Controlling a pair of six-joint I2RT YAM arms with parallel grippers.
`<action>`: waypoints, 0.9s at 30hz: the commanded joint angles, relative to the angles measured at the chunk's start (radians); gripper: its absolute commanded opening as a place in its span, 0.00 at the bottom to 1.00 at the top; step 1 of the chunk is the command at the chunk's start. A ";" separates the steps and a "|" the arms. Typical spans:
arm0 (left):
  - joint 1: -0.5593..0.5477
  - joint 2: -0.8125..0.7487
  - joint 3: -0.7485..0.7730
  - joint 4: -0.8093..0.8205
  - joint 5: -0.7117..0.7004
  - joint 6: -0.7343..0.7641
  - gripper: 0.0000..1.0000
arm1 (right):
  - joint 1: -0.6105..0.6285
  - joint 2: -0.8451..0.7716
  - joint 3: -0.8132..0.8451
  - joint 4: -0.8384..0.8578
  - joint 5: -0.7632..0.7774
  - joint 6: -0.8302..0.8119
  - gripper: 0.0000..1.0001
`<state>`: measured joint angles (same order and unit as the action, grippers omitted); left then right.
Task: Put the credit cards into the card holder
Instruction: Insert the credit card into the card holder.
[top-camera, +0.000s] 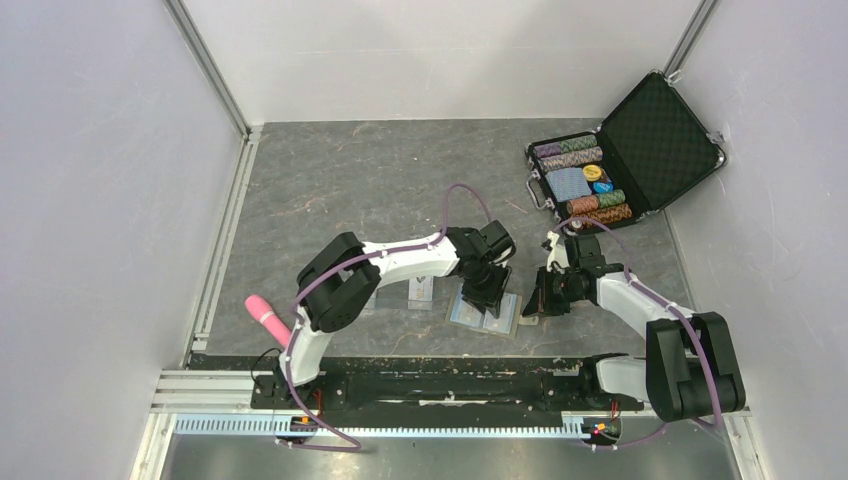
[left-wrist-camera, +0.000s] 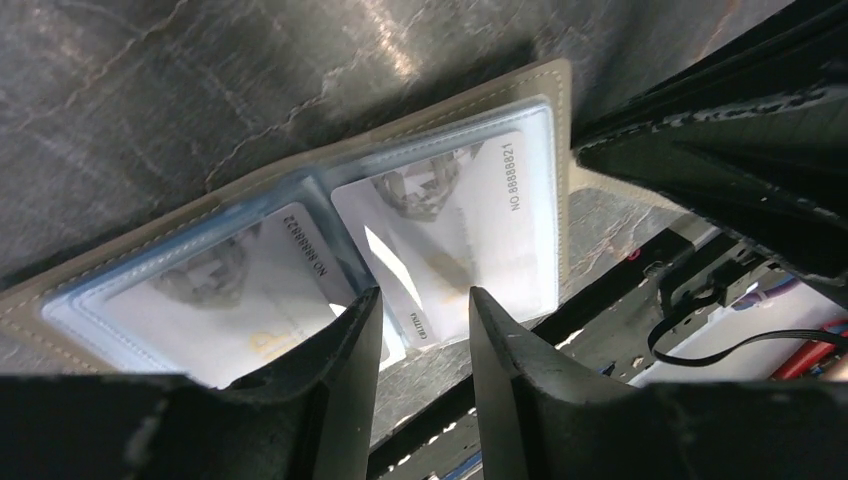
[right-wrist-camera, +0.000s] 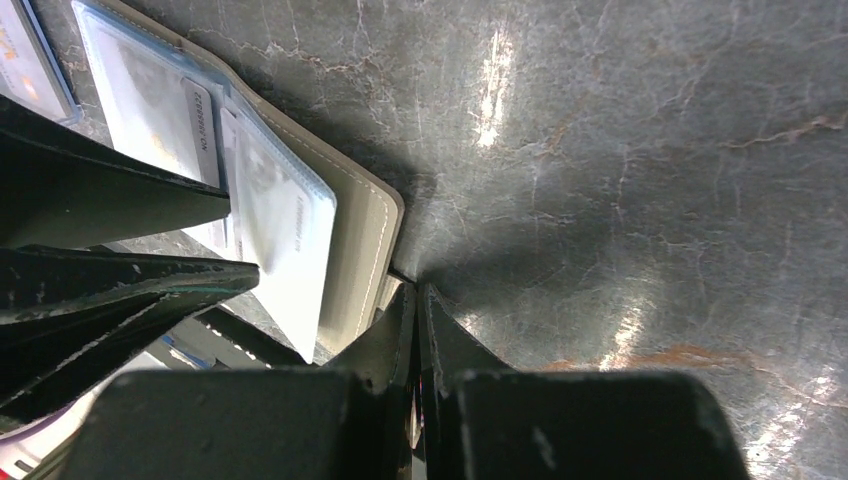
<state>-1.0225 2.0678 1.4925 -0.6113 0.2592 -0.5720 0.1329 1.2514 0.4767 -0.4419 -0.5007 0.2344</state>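
Note:
The olive-tan card holder (top-camera: 497, 318) lies open on the mat between the grippers. In the left wrist view its edge (left-wrist-camera: 470, 105) frames the pale blue pockets. One whitish credit card (left-wrist-camera: 225, 290) sits in the left pocket. The second credit card (left-wrist-camera: 455, 225) lies in the right pocket, its near end past the holder's edge. My left gripper (left-wrist-camera: 420, 300) is open and empty just above that near end; it also shows in the top view (top-camera: 487, 288). My right gripper (right-wrist-camera: 417, 287) is shut at the holder's right edge (right-wrist-camera: 362, 235), seemingly on its thin tab.
An open black poker-chip case (top-camera: 610, 165) stands at the back right. Two clear plastic card cases (top-camera: 421, 291) lie left of the holder. A pink cylinder (top-camera: 268, 318) lies at the near left. A black rail (top-camera: 430, 385) runs along the table's front edge.

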 joint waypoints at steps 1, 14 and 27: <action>-0.010 0.029 0.067 0.044 0.057 0.013 0.44 | -0.001 0.011 0.024 0.003 0.011 -0.017 0.00; -0.004 -0.046 0.051 0.022 -0.025 0.049 0.58 | -0.001 0.034 0.157 -0.063 0.124 -0.052 0.00; 0.086 -0.196 -0.135 0.092 -0.050 -0.034 0.56 | -0.001 0.021 0.292 -0.158 0.176 -0.108 0.50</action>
<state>-0.9680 1.9373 1.4063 -0.5671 0.2268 -0.5751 0.1333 1.3060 0.7197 -0.5652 -0.3332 0.1493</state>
